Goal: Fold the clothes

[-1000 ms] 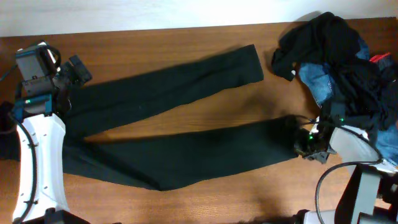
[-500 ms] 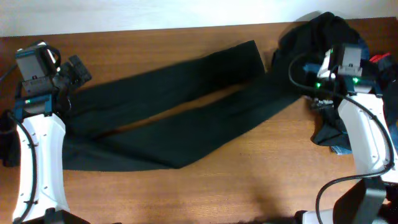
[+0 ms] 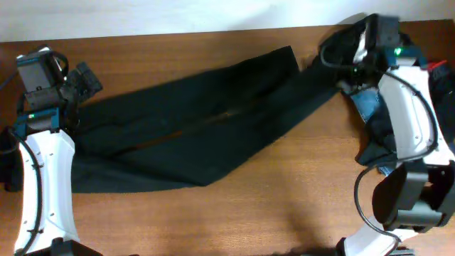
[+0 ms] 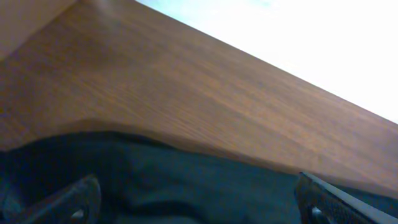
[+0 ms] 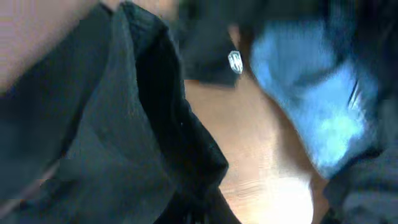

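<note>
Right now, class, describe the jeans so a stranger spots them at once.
On the wooden table, look to the far right corner, where dark garments are heaped. The jeans poke from that heap: the only blue denim among black fabric.

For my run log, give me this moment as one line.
left fingers: open, over black trousers | right fingers: shut on their leg end, by clothes pile

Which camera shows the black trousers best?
The overhead view: the black trousers lie there nearly whole across the table. The left wrist view shows only a dark edge; the right wrist view a blurred bunched fold.
</note>
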Tool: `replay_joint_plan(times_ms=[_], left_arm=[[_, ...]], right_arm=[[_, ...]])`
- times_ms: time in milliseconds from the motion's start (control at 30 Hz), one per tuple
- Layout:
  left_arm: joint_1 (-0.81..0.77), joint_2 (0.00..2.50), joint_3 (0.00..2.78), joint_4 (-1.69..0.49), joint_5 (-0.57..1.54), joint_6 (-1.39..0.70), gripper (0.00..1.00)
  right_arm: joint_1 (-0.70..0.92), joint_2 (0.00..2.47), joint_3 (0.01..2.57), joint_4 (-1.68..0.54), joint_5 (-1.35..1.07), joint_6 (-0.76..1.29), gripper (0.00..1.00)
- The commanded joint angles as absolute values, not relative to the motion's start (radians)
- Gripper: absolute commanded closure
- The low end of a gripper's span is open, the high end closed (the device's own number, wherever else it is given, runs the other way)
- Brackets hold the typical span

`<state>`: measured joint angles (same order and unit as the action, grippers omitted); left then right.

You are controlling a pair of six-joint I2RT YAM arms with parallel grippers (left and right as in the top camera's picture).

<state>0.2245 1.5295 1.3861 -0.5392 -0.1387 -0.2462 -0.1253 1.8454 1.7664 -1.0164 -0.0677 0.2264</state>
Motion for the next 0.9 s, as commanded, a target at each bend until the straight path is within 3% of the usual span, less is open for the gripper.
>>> replay_joint_plan(times_ms=[0, 367, 867], left_arm=[[0.223, 1.539, 1.396, -0.540, -0.158, -0.229, 0.01], [0.223, 1.539, 1.396, -0.543, -0.159, -0.229, 0.01], [0.223, 1.539, 1.396, -0.547, -0.192, -0.229, 0.01]], right_arm=[[-0.125, 1.867, 1.953, -1.063, -0.028, 0.191, 0.96], [-0.125, 2.088, 2.048, -1.218, -0.041, 0.191, 0.96], [-0.131, 2.101, 2.047, -1.356, -0.051, 0.202, 0.96]])
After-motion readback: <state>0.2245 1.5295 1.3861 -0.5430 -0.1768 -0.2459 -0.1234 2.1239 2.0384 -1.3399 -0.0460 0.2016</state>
